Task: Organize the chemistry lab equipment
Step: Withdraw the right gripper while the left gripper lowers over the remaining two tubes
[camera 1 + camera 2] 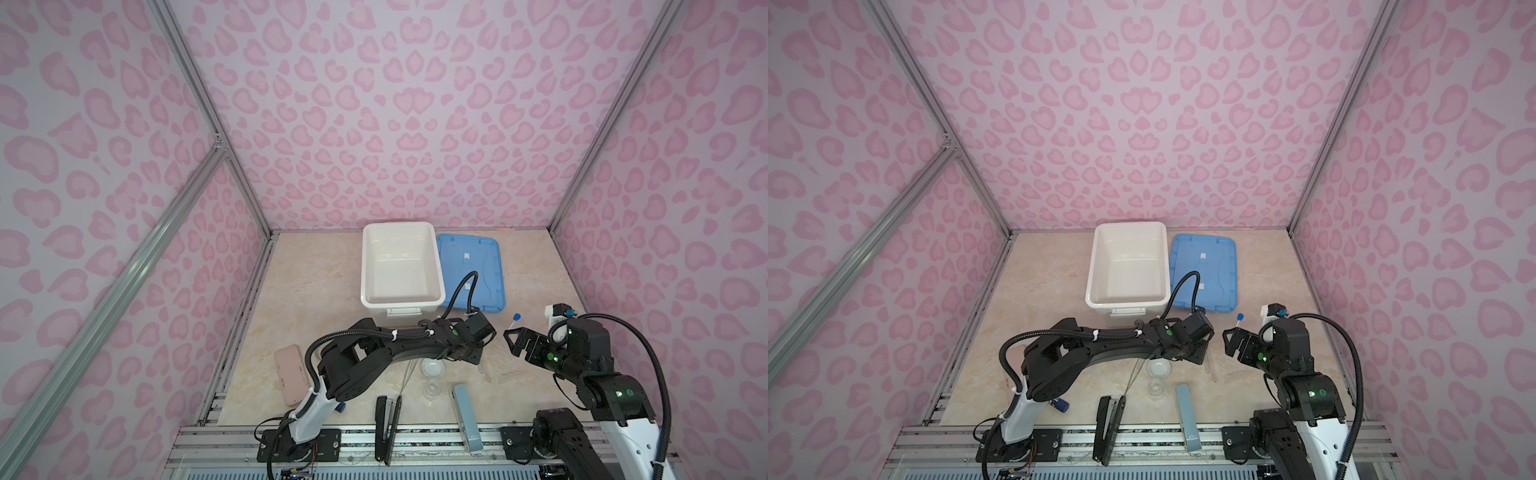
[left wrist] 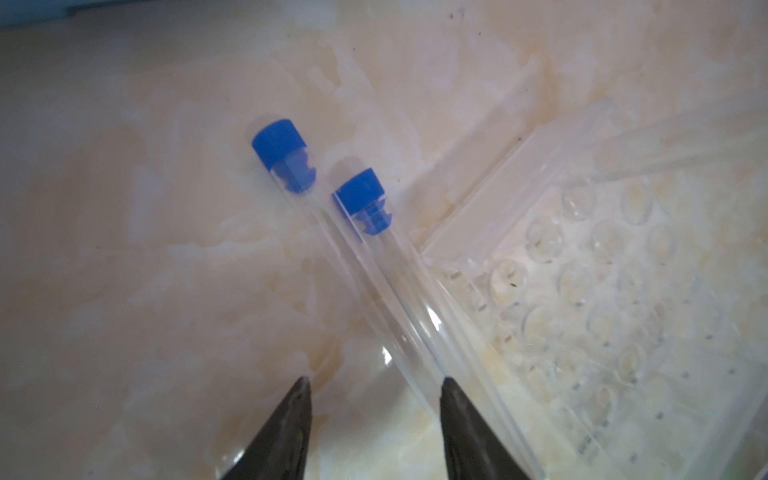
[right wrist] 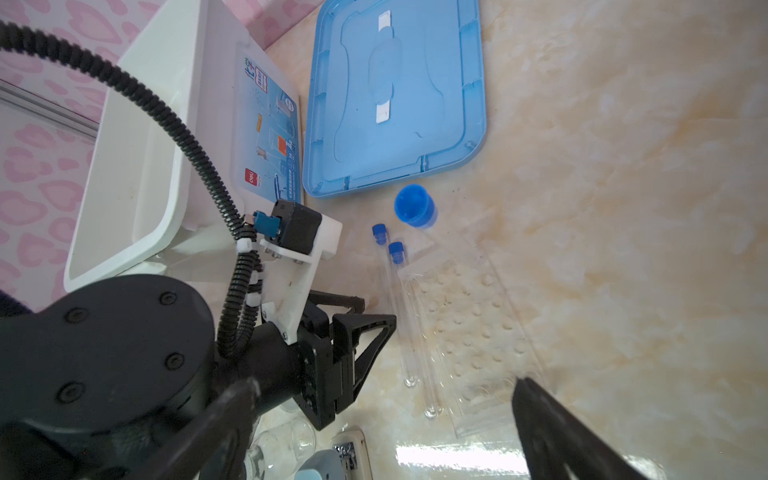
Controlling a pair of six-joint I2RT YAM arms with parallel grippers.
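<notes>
Step in hand, I'd judge: picking up the two clear blue-capped tubes [image 2: 405, 282], which lie side by side on the marbled tabletop [image 2: 124, 249], just beside the clear dimpled rack [image 2: 602, 291].

Left gripper [image 2: 376, 399]: jaws half apart beside the tubes' middles, gripping nothing. One fingertip [image 2: 457, 411] overlaps a tube.

Next move, likely: centre over one tube, lower, close.

Right gripper [image 1: 513, 343]: spread wide, empty, nearby.

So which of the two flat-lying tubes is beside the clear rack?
The tube whose blue cap sits farther from the blue lid; the other tube lies beyond it, away from the rack.
</notes>
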